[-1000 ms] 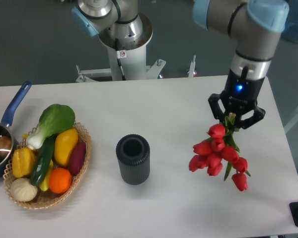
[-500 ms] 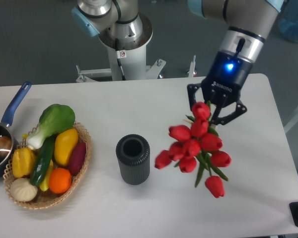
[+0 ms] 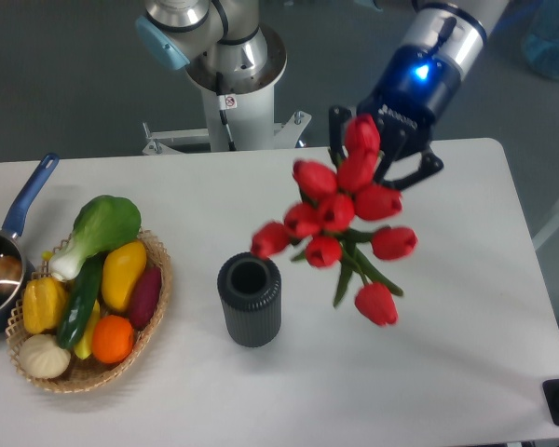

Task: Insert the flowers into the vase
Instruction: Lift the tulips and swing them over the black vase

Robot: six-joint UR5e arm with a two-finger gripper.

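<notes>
The flowers [image 3: 340, 214], a bunch of red tulips with green stems, hang in the air above the table, right of the vase and higher than its mouth. My gripper [image 3: 384, 158] is shut on the top of the bunch, its fingers partly hidden behind the upper buds. The leftmost bud reaches almost over the vase's right rim. The vase [image 3: 250, 299] is a dark ribbed cylinder standing upright on the white table [image 3: 261, 205], with its round mouth open and nothing in it.
A wicker basket [image 3: 154, 312] of vegetables and fruit sits at the left. A blue-handled pot [image 3: 5, 270] stands at the far left edge. The robot base [image 3: 228, 70] rises behind the table.
The gripper has risen and moved left with the flowers, bringing the bunch higher and closer to the vase. The vase has stayed put.
</notes>
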